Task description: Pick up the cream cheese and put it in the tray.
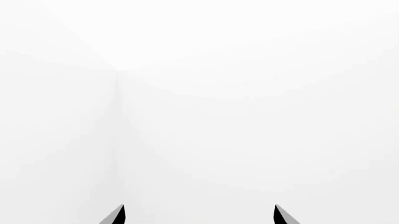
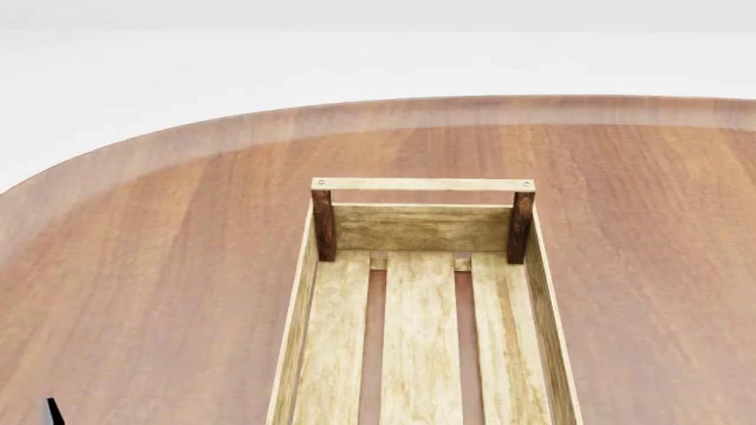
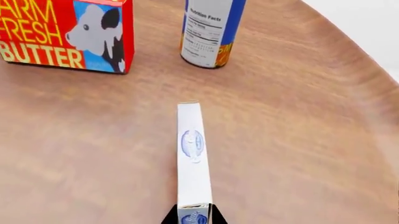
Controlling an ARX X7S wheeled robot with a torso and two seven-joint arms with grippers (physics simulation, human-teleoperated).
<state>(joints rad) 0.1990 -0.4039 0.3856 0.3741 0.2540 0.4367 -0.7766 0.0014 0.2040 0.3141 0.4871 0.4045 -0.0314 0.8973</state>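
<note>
Right wrist view: right pincer, its dark tips closed against both sides of the cream cheese, a thin white box extending straight ahead of the tips above the wooden bench; beyond it stand a red butter box and a blue-and-orange can. Left pincer spread wide, holding nothing, facing blank white. Head view: pale wood tray on the bench, nothing on its slats.
</note>
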